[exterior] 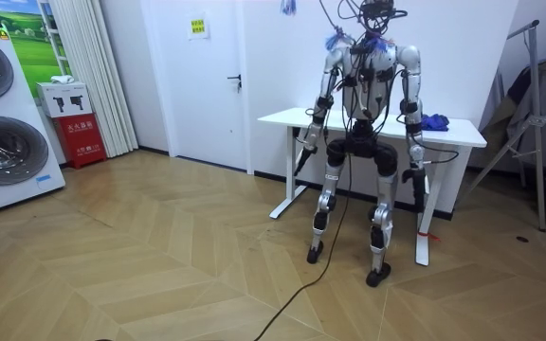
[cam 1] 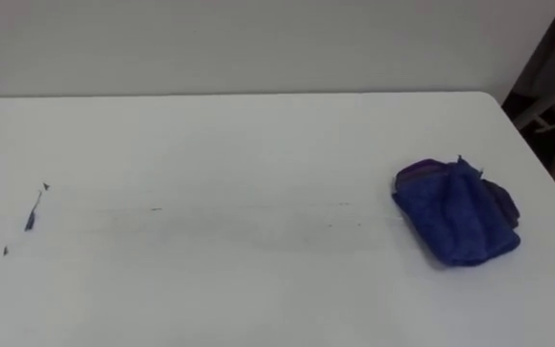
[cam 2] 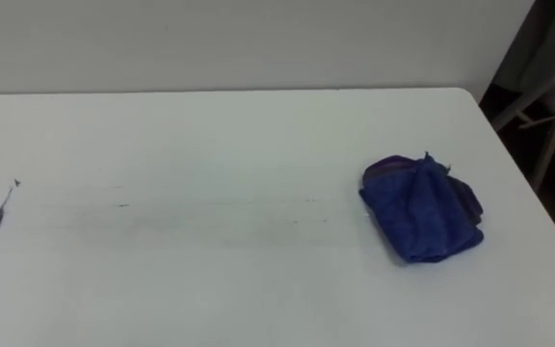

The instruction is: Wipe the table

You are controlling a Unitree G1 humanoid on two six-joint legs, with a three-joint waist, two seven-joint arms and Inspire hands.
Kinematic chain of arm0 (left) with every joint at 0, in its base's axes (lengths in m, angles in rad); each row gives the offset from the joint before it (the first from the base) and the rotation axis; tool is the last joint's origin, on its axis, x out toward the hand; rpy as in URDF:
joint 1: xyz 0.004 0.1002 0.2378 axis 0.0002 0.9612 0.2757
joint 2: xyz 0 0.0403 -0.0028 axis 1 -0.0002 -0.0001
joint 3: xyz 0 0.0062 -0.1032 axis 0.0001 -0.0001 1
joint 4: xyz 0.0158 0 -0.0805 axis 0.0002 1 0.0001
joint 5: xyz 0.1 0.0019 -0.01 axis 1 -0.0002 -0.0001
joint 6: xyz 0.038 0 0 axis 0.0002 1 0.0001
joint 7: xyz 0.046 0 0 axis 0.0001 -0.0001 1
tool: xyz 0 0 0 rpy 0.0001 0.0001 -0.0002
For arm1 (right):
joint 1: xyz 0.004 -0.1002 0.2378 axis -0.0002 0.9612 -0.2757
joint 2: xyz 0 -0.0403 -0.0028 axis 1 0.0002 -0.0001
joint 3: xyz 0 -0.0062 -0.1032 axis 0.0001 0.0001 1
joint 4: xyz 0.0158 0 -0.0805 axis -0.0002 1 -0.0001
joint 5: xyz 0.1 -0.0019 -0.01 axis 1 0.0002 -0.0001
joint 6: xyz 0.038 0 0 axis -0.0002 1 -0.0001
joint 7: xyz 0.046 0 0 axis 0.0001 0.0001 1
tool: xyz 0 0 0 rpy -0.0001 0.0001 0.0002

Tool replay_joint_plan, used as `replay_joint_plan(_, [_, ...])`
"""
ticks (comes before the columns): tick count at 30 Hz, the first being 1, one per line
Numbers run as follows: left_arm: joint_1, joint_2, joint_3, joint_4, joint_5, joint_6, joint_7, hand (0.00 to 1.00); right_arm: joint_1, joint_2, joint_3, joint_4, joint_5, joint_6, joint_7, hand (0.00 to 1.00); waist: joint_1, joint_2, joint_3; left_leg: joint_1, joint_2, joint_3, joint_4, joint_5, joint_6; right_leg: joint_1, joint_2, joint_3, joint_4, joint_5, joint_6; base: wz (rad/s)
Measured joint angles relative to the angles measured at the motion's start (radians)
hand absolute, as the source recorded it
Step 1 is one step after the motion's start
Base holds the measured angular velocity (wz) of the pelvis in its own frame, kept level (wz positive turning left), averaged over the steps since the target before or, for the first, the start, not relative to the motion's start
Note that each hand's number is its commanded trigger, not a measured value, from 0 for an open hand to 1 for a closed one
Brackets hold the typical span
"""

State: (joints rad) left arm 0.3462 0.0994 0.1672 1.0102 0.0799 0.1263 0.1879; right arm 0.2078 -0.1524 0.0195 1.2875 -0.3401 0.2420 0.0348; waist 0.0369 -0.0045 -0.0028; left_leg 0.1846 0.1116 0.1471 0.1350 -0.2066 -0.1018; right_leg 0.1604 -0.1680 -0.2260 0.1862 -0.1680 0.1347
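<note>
Room view shows the robot at the table's [exterior: 282, 117] near edge, left hand [exterior: 302, 156] and right hand [exterior: 413, 174] hanging low, and I can't tell how the fingers sit. The blue cloth [cam 1: 456, 212] lies bunched by the right edge, nearer the right hand. Dark marks [cam 1: 33, 217] wait at the left edge.

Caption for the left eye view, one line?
Crumpled blue cloth lies at the right of the white table; faint streaks cross its middle, small dark marks near the left edge.
</note>
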Motion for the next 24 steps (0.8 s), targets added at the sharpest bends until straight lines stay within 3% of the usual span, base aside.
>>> replay_joint_plan(5, [-0.005,0.000,-0.028,0.000,0.001,0.020,0.000,0.00,0.004,0.000,-0.002,-0.004,0.002,0.022,0.000,0.00,-0.004,0.000,0.0000,0.000,0.000,-0.008,0.004,0.000,0.000,0.007,0.000,-0.004,0.002,0.000,0.000,0.03])
replay_joint_plan(9, [-0.008,0.000,-0.033,-0.002,-0.004,0.028,0.003,0.00,0.009,0.000,-0.013,-0.006,0.058,0.022,-0.057,0.00,-0.007,-0.002,0.0005,0.012,0.000,-0.015,0.015,0.000,0.000,0.025,0.000,-0.008,0.001,0.000,0.000,0.05])
replay_joint_plan(13, [-0.014,0.004,-0.024,-0.005,-0.009,0.038,0.007,0.00,0.001,-0.002,-0.136,-0.030,0.158,0.016,-0.157,0.00,-0.012,-0.006,0.0015,0.012,0.000,-0.015,0.010,-0.001,0.001,0.023,0.000,-0.006,0.002,0.000,0.000,-0.01])
replay_joint_plan(16, [-0.010,0.006,-0.009,-0.008,-0.012,0.036,0.028,0.00,-0.001,-0.013,-0.261,-0.087,0.239,-0.015,-0.276,0.00,-0.029,-0.011,0.0031,0.009,0.000,-0.012,0.011,-0.001,0.001,0.012,0.002,0.002,0.002,0.000,0.000,-0.05])
replay_joint_plan(18, [-0.001,0.010,0.035,-0.008,-0.013,0.029,0.040,0.00,-0.005,-0.026,-0.366,-0.158,0.313,-0.067,-0.379,0.00,-0.053,-0.025,-0.0007,0.002,0.000,-0.008,0.012,-0.001,0.001,0.000,0.001,0.006,0.003,0.000,0.000,-0.06])
replay_joint_plan(22, [0.017,0.047,0.088,-0.011,-0.020,-0.004,0.053,0.00,-0.035,-0.099,-0.478,-0.215,0.496,-0.155,-0.528,0.00,-0.085,-0.056,0.0026,-0.009,-0.001,0.007,0.014,-0.001,0.001,-0.023,0.003,0.024,0.002,0.000,0.000,-0.10])
replay_joint_plan(24, [0.017,0.059,0.123,-0.011,-0.022,-0.025,0.059,0.00,-0.054,-0.123,-0.546,-0.213,0.578,-0.195,-0.566,0.00,-0.102,-0.072,0.0000,-0.024,-0.001,0.011,0.013,-0.001,0.002,-0.039,0.003,0.028,0.004,0.001,-0.001,-0.07])
